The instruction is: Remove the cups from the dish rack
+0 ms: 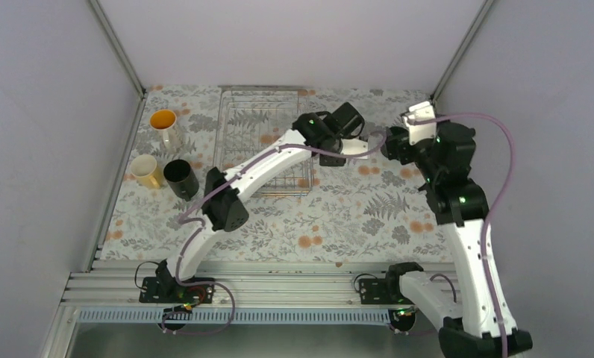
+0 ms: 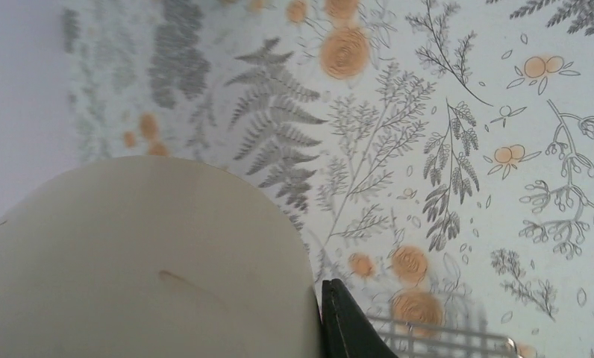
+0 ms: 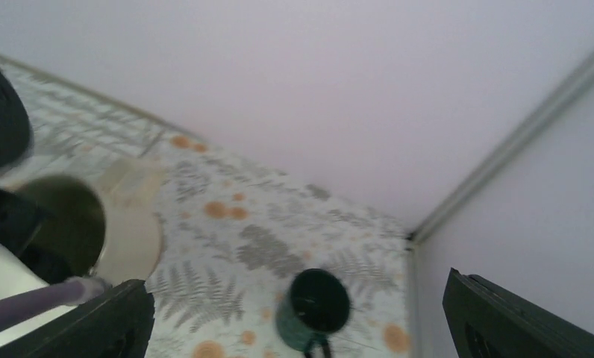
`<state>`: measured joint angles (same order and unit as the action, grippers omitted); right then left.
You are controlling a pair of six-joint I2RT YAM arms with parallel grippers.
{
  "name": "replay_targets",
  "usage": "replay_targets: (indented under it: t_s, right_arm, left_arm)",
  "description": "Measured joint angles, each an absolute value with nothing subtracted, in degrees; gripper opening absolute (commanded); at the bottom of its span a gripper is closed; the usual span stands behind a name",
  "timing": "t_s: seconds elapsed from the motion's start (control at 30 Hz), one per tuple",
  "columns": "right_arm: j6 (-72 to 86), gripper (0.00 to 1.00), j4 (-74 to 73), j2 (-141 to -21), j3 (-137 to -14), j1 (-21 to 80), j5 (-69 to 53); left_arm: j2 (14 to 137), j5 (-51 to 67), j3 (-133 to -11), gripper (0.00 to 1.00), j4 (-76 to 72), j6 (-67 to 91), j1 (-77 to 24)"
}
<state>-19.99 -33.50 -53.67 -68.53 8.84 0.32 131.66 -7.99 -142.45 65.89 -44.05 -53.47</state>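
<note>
The desk (image 1: 339,224) is covered by a printed cloth (image 2: 466,149) with grey ferns, fine twigs and orange blossoms on a white ground. Plain pale lilac-grey walls (image 1: 279,37) close it in at the back and on both sides, and slim aluminium posts (image 1: 119,45) run up the two far corners. Both arm bases are bolted to a ribbed aluminium rail (image 1: 279,287) along the near edge.

The silver wire dish rack (image 1: 264,112) lies at the back centre, and the left arm reaches diagonally over it. The left claw (image 1: 354,145) is just past the rack's right side, closed on the pale cup (image 2: 145,261). One black finger (image 2: 346,321) presses on the cup's outer wall; the other finger is hidden. The cup's curved side fills the lower left of the left wrist view, with a corner of the rack just beneath. The cup is held up clear of the cloth.

The right claw (image 3: 298,280) is spread wide with nothing between its fingers, and it faces the held cup's mouth. The dark green cup (image 3: 313,309) stands upright on the cloth near the far right corner.

Three cups stand left of the rack, well apart from it. The yellow-orange cup (image 1: 163,119) is farthest back. The cream cup (image 1: 145,170) and the black cup (image 1: 180,179) are side by side nearer the front.
</note>
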Motion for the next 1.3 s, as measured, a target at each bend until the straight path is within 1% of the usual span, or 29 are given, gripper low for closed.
replay_targets:
  t_s: [0.2,0.4,0.63,0.9,0.93,1.0,1.03,1.1,1.3]
  right_arm:
    - [-22.31,1.00,-31.94,-45.30,-66.48,8.43,12.34]
    - [-25.06,1.00,-31.05,-41.82,-64.97,8.16,20.64]
    - [-26.94,1.00,-31.51,-39.42,-66.04,8.16,24.14]
    - [-26.96,1.00,-32.25,-39.48,-67.72,8.16,23.94]
    - [-26.94,1.00,-32.45,-39.53,-67.72,8.16,23.70]
    - [-26.85,1.00,-32.86,-39.70,-67.75,8.16,23.14]
    - [-26.79,1.00,-33.04,-39.88,-67.75,8.16,22.92]
    - [-26.72,1.00,-33.39,-40.36,-67.72,8.16,22.41]
    - [-26.30,1.00,-34.37,-40.95,-67.72,8.16,20.99]
  left_arm:
    - [139.52,-7.86,-144.40,0.02,66.54,-43.35,-54.52]
    - [142.69,-7.01,-145.34,0.02,65.82,-44.03,-58.35]
    - [147.22,-4.89,-146.78,0.02,63.26,-45.93,-63.26]
    - [149.95,-3.31,-146.76,0.03,62.24,-48.29,-65.28]
    - [149.97,-3.22,-146.76,0.07,62.22,-48.53,-65.39]
    - [149.97,-3.18,-146.76,0.27,62.24,-48.88,-65.39]
    - [149.97,-3.22,-146.76,0.33,62.24,-49.01,-65.36]
    - [149.97,-3.53,-146.78,0.35,61.91,-49.36,-65.34]
    - [149.97,-4.78,-146.85,0.35,60.75,-49.56,-65.34]
